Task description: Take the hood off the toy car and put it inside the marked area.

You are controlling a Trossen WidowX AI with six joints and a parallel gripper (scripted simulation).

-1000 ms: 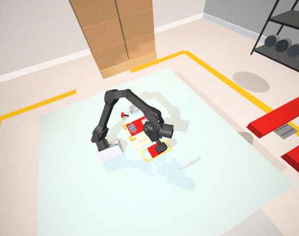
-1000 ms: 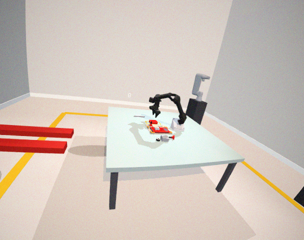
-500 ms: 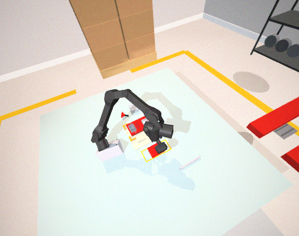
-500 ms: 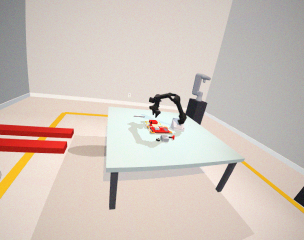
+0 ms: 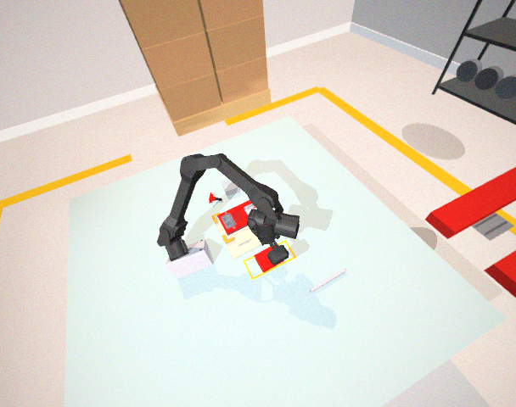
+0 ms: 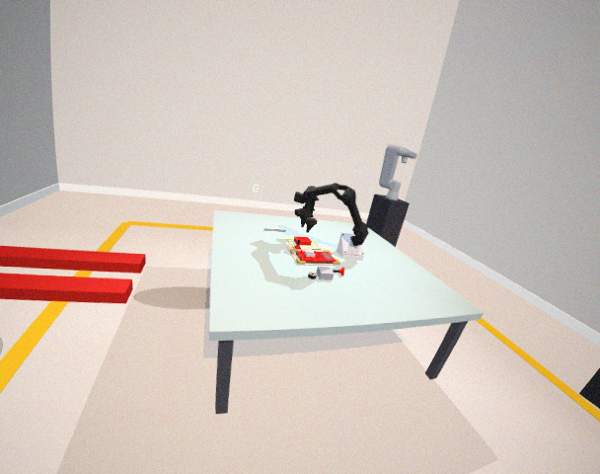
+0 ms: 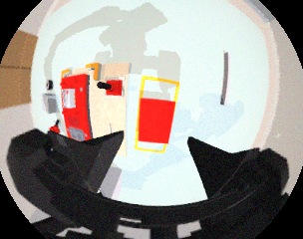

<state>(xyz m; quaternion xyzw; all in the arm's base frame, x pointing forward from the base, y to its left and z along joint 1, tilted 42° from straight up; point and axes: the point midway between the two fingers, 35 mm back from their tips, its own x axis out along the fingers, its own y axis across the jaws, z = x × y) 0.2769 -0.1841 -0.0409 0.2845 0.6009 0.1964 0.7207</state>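
Top view: the black jointed arm (image 5: 205,184) arches from its pale base block (image 5: 190,260) toward three o'clock, and its hand (image 5: 277,254) hangs above the yellow-outlined rectangular marked area (image 5: 249,268) on the pale blue-green worktop (image 5: 161,342). The flat red rectangular hood (image 5: 262,259) lies inside that outline, its two-o'clock end hidden under the hand. At eleven o'clock from the outline sits the red toy car body (image 5: 232,217) on a cream base plate (image 5: 240,242). A thin pale strip (image 5: 328,280) lies apart at four o'clock from the outline.

Exterior view: the hand (image 6: 308,222) is raised above the hood (image 6: 302,240), with a gap of air between them — though the parts are small here and I judge that loosely. The toy car (image 6: 317,256) lies just at five o'clock from the hood.

Wrist view: the two dark fingers stand spread wide at the lower edge, released, with nothing between them. Beyond, the hood (image 7: 155,121) fills the lower part of the yellow outline (image 7: 158,80), within its border — the car body (image 7: 76,106) is at nine o'clock from it.
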